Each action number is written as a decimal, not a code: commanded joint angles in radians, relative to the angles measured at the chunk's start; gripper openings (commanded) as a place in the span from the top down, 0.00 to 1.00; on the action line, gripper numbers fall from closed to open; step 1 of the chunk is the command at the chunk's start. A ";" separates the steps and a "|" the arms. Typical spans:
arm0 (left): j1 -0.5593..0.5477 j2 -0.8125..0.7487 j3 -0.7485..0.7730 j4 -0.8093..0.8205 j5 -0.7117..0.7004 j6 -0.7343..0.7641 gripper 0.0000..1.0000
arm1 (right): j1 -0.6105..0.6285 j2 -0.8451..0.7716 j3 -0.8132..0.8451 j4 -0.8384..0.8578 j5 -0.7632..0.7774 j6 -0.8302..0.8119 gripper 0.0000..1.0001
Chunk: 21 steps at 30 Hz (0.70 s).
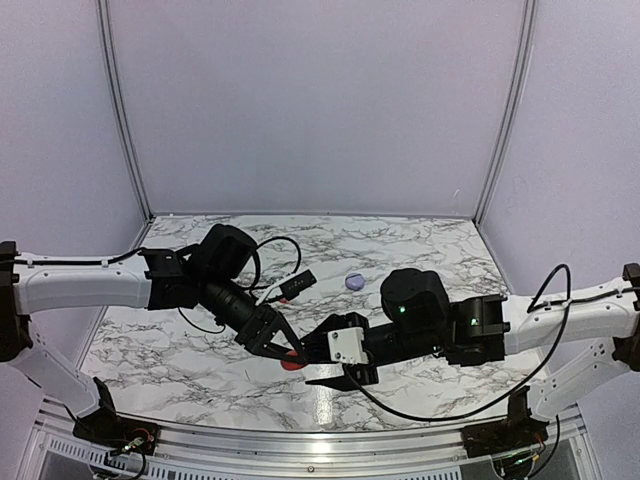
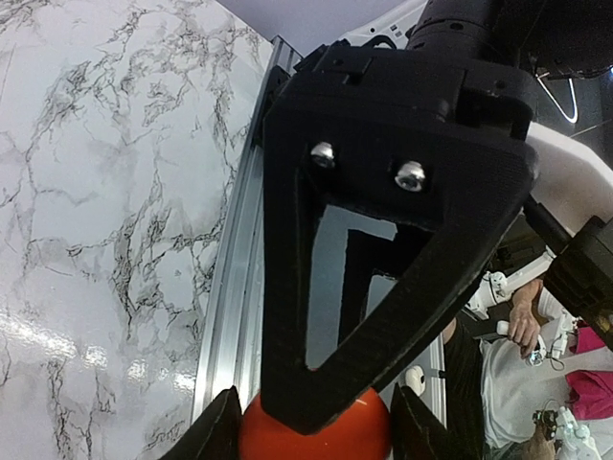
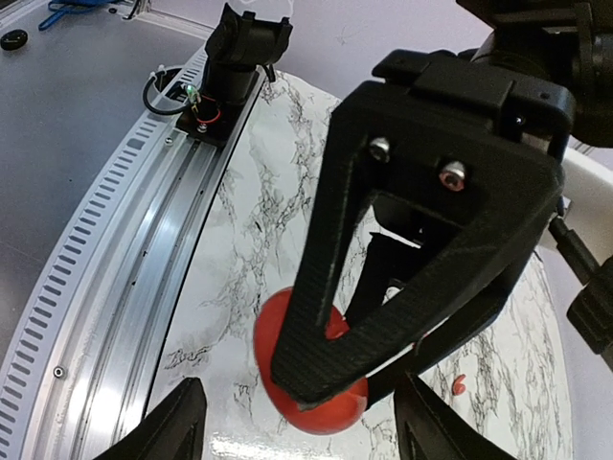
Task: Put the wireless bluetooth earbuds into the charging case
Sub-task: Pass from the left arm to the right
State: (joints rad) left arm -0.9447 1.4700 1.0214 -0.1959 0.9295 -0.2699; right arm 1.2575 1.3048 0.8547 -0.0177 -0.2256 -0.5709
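The charging case [image 1: 292, 365] is a round red disc held up above the marble. My left gripper [image 1: 288, 353] is shut on the case [image 2: 364, 433], which sits pressed between both finger pads at the bottom of the left wrist view. My right gripper [image 1: 312, 363] faces it from the right, open, its fingers [image 3: 182, 422] wide apart on either side of the case [image 3: 326, 414] without touching it. The left gripper's black triangular finger covers much of the case. One earbud [image 3: 460, 386], a tiny red piece, lies on the marble further back than the case.
A small round lilac disc [image 1: 355, 281] lies further back at mid-table. A black cable plug [image 1: 297, 284] hangs off the left arm. The aluminium front rail [image 3: 124, 287] runs along the marble's front edge.
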 commanded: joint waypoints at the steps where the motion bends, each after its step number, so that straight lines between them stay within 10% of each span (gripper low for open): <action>1: -0.023 0.036 0.037 -0.016 0.040 0.005 0.61 | 0.009 0.009 0.049 -0.012 0.010 -0.016 0.35; 21: -0.037 0.052 0.062 -0.014 0.063 0.006 0.57 | 0.029 0.032 0.055 -0.037 0.051 -0.037 0.82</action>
State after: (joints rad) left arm -0.9745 1.5276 1.0496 -0.2157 0.9821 -0.2924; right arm 1.2812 1.3285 0.8688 -0.0395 -0.1989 -0.6312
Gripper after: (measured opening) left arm 0.522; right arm 0.318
